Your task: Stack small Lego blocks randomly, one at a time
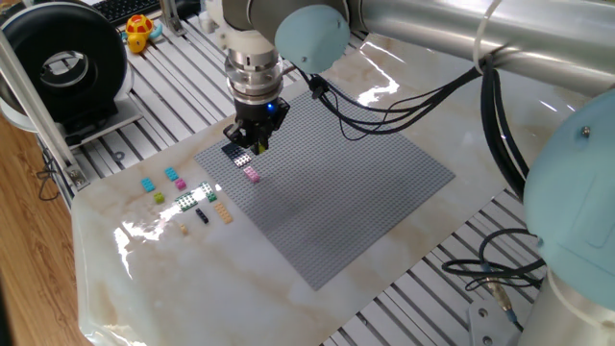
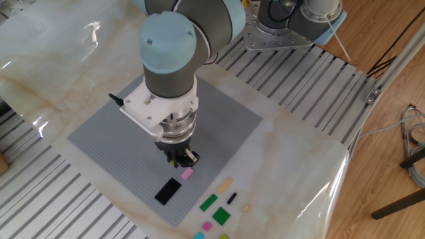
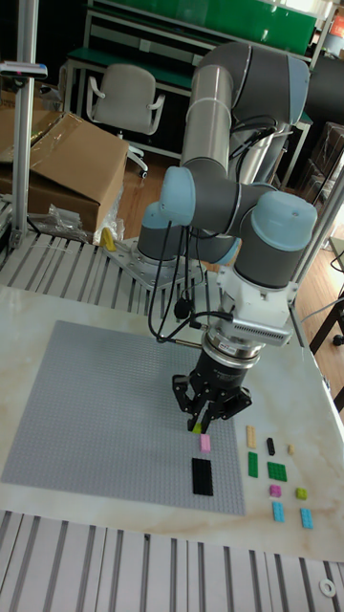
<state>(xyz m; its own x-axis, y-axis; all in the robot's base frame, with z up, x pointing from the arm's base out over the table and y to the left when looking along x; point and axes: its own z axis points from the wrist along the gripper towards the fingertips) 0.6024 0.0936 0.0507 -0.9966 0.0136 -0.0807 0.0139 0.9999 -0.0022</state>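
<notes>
Marble-patterned sheeting, cream with tan veins and bright glare patches, covers the counter (image 1: 144, 279), which sits on a bed of ribbed aluminium rails (image 2: 299, 73). A large grey studded baseplate (image 1: 346, 183) lies flat on the marble. The gripper (image 1: 249, 147) hangs just above the baseplate's edge nearest the loose bricks. Its fingers are close together around something small and yellow-green, and they are clamped on it.

A pink block (image 1: 252, 174) sits on the baseplate just beside the fingertips, and the other fixed view shows it (image 2: 186, 173) apart from the gripper. A black block (image 2: 168, 190) lies on the baseplate near its corner. The remaining small Lego blocks rest off the plate on bare marble: a tan one (image 2: 225, 185), a narrow black one (image 2: 231, 198), two green ones (image 2: 209, 202) (image 2: 220, 215), and a pink one (image 2: 206, 226) at the frame's lower edge. In one fixed view, cyan (image 1: 148, 184) and yellow-green (image 1: 158, 197) bricks lie in the same cluster, partly washed out by glare.

Around the counter, a black round device (image 1: 67, 62) stands on the rails, with a yellow toy (image 1: 139, 32) and a keyboard (image 1: 130, 9) behind it. Wooden flooring (image 2: 392, 119) shows past the counter's edge. The tall fixed view takes in a cardboard box (image 3: 67, 177), a pale office chair (image 3: 127, 100) and green shelving (image 3: 205, 24) at the back of the room.
</notes>
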